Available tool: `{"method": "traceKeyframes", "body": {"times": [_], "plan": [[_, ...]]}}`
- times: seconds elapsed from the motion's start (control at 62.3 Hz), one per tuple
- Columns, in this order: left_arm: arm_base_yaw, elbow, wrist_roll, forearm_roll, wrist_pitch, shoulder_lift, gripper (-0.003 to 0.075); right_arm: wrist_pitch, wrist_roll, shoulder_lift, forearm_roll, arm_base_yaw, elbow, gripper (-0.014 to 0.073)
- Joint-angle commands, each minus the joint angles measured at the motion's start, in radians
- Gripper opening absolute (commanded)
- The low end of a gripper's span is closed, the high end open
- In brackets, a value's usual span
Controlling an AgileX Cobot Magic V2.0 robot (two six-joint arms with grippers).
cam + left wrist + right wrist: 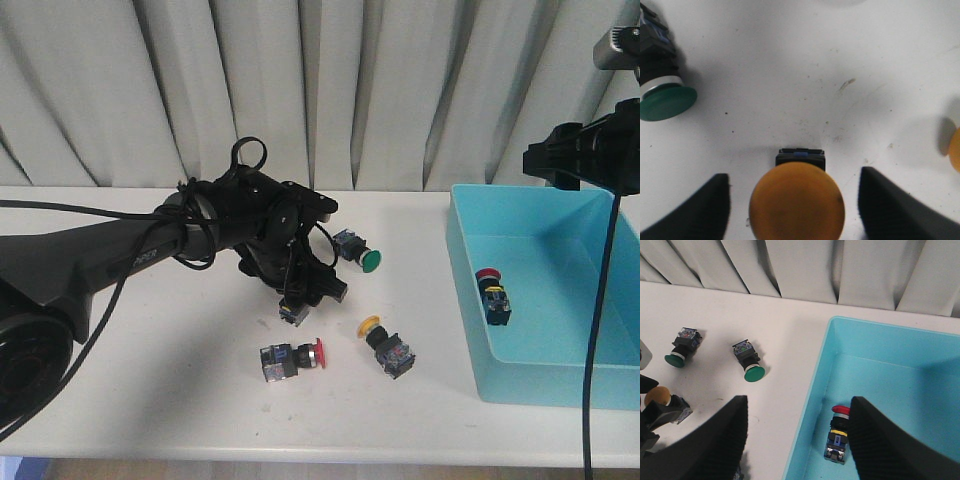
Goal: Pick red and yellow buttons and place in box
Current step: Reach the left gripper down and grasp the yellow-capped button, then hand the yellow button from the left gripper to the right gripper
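My left gripper (795, 176) is open, its fingers (705, 207) either side of a yellow button (797, 202) without touching its cap. In the front view the gripper (300, 292) is low over the table with that button's body (291, 314) just under it. A second yellow button (385, 345) and a red button (290, 358) lie nearer the front. The turquoise box (470, 300) stands at the right and holds one red button (492, 292). My right gripper (799, 405) is open and empty, high over the box.
A green-capped button (358, 252) lies just right of my left gripper. The right wrist view shows two green ones (682, 347) (749, 360) on the table. My left arm (120, 250) crosses the left half of the table. Curtains hang behind.
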Motion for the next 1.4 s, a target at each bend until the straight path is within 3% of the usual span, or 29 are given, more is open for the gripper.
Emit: {"method": "traceKeyframes", "body": {"times": [0.0, 0.209, 0.337, 0.498, 0.691, 0.867, 1.092, 1.381], "plan": [[-0.003, -0.027, -0.010, -0.002, -0.026, -0.063, 0.0358, -0.055, -0.010, -0.032, 0.020, -0.005, -0.026, 0.0439], [-0.003, -0.117, -0.010, -0.002, 0.031, -0.065, -0.0011, -0.042, -0.058, -0.024, 0.026, -0.005, -0.026, 0.0439], [-0.003, -0.255, -0.010, -0.005, 0.150, -0.065, -0.0008, -0.030, -0.141, 0.003, 0.047, 0.026, -0.026, 0.0439], [-0.003, -0.382, -0.003, -0.087, 0.253, -0.108, -0.0008, -0.043, -0.265, 0.049, 0.052, 0.152, -0.022, 0.0439], [-0.003, -0.388, 0.112, -0.199, 0.259, -0.214, -0.0008, -0.258, -0.327, 0.058, 0.060, 0.287, 0.100, 0.0439], [-0.003, -0.388, 0.128, -0.219, 0.294, -0.267, -0.0008, -0.410, -0.384, 0.057, 0.067, 0.390, 0.176, 0.0441], [-0.003, -0.387, 0.133, -0.288, 0.310, -0.308, -0.0008, -0.452, -0.443, 0.057, 0.069, 0.500, 0.184, 0.0441], [-0.003, -0.384, 0.201, -0.375, 0.352, -0.335, -0.0008, -0.476, -0.443, 0.049, 0.074, 0.522, 0.184, 0.0441]]}}
